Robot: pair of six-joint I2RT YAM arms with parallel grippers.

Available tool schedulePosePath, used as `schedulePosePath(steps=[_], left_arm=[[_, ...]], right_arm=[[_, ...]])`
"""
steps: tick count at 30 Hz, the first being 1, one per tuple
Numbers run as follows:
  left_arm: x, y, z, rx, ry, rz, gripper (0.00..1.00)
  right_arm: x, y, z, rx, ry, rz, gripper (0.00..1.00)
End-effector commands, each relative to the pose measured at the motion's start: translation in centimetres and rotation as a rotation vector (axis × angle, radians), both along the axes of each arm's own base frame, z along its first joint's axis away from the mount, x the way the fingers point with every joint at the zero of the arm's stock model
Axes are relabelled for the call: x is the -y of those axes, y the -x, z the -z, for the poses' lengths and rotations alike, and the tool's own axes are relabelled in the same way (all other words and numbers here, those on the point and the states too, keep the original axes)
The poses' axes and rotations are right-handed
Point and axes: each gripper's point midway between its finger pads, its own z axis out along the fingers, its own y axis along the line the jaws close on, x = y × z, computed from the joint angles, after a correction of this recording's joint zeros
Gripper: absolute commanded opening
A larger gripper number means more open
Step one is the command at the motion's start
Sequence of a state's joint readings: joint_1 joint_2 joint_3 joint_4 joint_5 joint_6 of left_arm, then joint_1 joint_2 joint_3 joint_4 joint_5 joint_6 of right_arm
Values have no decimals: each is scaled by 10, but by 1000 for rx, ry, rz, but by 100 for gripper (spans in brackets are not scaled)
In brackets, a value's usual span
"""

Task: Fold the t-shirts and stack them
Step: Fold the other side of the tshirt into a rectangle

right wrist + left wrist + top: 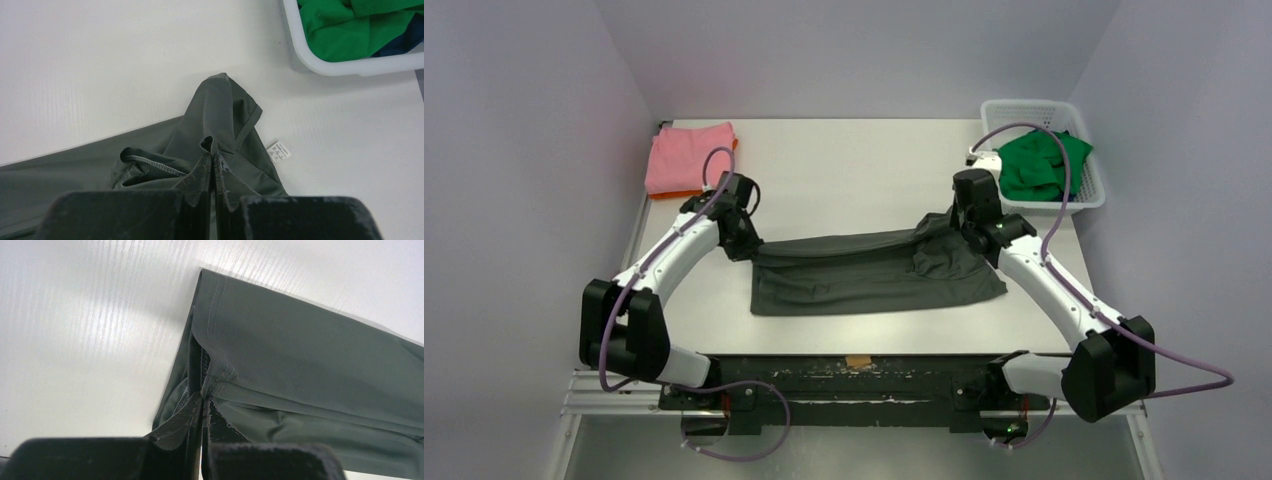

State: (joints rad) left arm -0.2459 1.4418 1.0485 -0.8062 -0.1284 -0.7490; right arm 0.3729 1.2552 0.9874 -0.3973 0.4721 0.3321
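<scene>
The dark grey t-shirt (874, 275) lies stretched across the middle of the table. My left gripper (751, 243) is shut on its left edge, and its hem seam shows pinched between the jaws in the left wrist view (204, 392). My right gripper (964, 222) is shut on a fold of the grey shirt (220, 110) at its right end, beside the collar opening. The pink t-shirt (689, 155) lies folded at the far left on top of the orange t-shirt (686, 193). The bright green t-shirt (1039, 160) lies bundled in the basket.
The white lattice basket (1089, 195) stands at the far right corner; its rim shows in the right wrist view (350, 65). A white care label (279, 151) sticks out of the grey shirt. Grey walls close the table on three sides.
</scene>
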Motion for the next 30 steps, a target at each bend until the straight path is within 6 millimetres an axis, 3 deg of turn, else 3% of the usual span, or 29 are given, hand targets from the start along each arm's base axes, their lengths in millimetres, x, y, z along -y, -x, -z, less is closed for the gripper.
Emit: schedulePosePath(steps=[1, 7, 8, 11, 12, 13, 14, 15, 18, 21, 23, 26, 28, 30], left_arm=[[-4, 3, 0, 18, -17, -24, 0], [3, 24, 26, -54, 27, -24, 0], [2, 30, 29, -70, 26, -22, 4], [3, 49, 33, -94, 21, -12, 39], [4, 52, 30, -84, 26, -6, 46], [4, 54, 26, -75, 25, -3, 55], [4, 56, 19, -60, 24, 0, 60], [2, 56, 12, -41, 17, -2, 65], [3, 55, -15, 37, 19, 5, 80], [13, 39, -40, 147, 63, 45, 99], [26, 26, -48, 183, 109, 84, 100], [56, 3, -39, 163, 208, 164, 100], [74, -8, -29, 127, 270, 215, 100], [82, -14, -14, 77, 285, 225, 100]], right_arm=[[5, 13, 18, -42, 6, 25, 0], [22, 59, 72, -184, -29, 209, 0], [24, 70, 79, -206, -31, 233, 5], [23, 103, 89, -245, -39, 257, 28], [23, 111, 90, -254, -53, 258, 40], [19, 116, 87, -247, -79, 247, 64], [16, 119, 84, -247, -103, 224, 75], [15, 119, 77, -232, -116, 212, 77], [9, 108, 52, -136, -166, 173, 79], [-23, 81, 30, -20, -287, 47, 81], [-44, 60, 20, 54, -346, -24, 82], [-70, 33, 19, 79, -374, -110, 83], [-80, 19, 30, 37, -346, -134, 84], [-89, 11, 54, -44, -311, -157, 84]])
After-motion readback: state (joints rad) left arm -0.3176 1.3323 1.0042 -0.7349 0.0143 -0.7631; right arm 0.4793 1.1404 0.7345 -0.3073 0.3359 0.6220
